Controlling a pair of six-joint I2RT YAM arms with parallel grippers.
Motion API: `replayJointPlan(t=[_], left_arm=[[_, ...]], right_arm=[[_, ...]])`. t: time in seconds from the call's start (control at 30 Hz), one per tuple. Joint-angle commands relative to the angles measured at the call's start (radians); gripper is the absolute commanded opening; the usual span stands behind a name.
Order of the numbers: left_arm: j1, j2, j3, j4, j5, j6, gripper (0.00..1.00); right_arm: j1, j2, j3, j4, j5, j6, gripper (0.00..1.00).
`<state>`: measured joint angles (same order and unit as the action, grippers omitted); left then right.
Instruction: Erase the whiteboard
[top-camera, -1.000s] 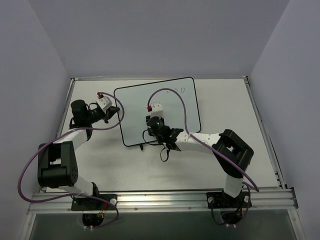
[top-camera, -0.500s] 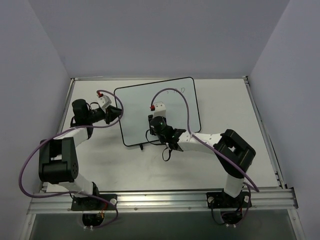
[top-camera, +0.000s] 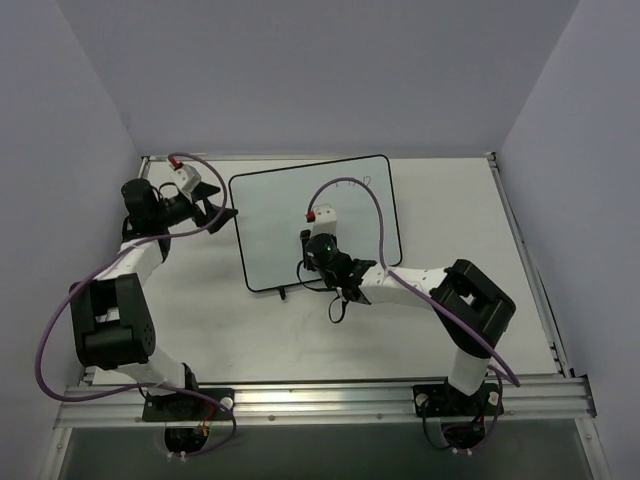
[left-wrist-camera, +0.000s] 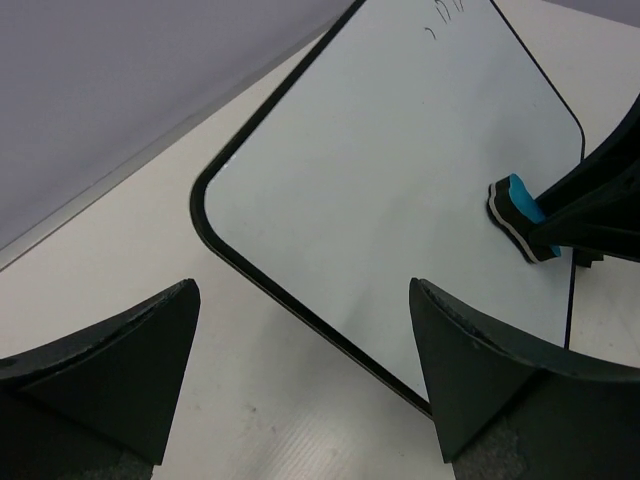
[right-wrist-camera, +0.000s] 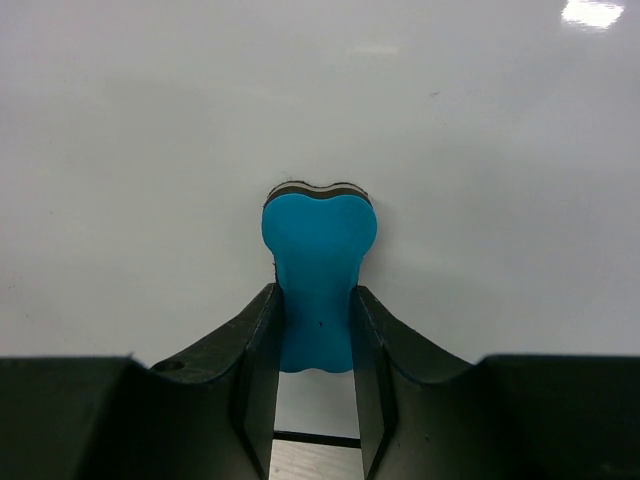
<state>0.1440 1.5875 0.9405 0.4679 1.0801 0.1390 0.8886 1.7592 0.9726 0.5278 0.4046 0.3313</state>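
The whiteboard (top-camera: 270, 215) lies flat on the table, a little askew, with small dark scribbles (top-camera: 360, 181) near its far right corner. My right gripper (top-camera: 320, 243) hovers over the board's near middle, shut on a blue eraser (right-wrist-camera: 318, 250) whose dark pad rests on the whiteboard (right-wrist-camera: 150, 150). The left wrist view shows that eraser (left-wrist-camera: 520, 215) on the whiteboard (left-wrist-camera: 400, 170), with the scribbles (left-wrist-camera: 447, 12) at the far end. My left gripper (top-camera: 222, 208) is open just left of the board's left edge, with nothing between its fingers (left-wrist-camera: 130, 350).
The table (top-camera: 200, 320) is white, walled by purple panels on three sides, with a metal rail (top-camera: 320, 395) along the near edge. Purple cables loop over both arms. One small black foot of the board (top-camera: 284, 294) sticks out at its near edge.
My left gripper has opened just left of the board's left edge. The right gripper with the eraser has shifted slightly on the board.
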Motion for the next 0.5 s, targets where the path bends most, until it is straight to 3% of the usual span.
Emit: replayJointPlan(t=[0.0,0.07,0.17,0.2,0.47], left_arm=[[0.016,-0.003,0.090,-0.098,-0.003,-0.028,0.94],[0.031,0.028,0.090,-0.026,0.012,-0.080,0.94],[0.072,0.083,0.087,0.167,0.039,-0.276,0.94],[0.084,0.103,0.089,0.237,0.058,-0.409,0.94],[0.111,0.397,0.176,1.012,0.192,-1.079,0.94]], right_arm=[[-0.036,-0.018,-0.032,-0.088,0.054,-0.017,0.00],[-0.036,-0.027,-0.035,-0.086,0.060,-0.017,0.00],[-0.036,-0.038,-0.044,-0.086,0.062,-0.018,0.00],[-0.036,-0.040,-0.046,-0.083,0.062,-0.018,0.00],[-0.039,-0.037,-0.046,-0.092,0.077,-0.028,0.00]])
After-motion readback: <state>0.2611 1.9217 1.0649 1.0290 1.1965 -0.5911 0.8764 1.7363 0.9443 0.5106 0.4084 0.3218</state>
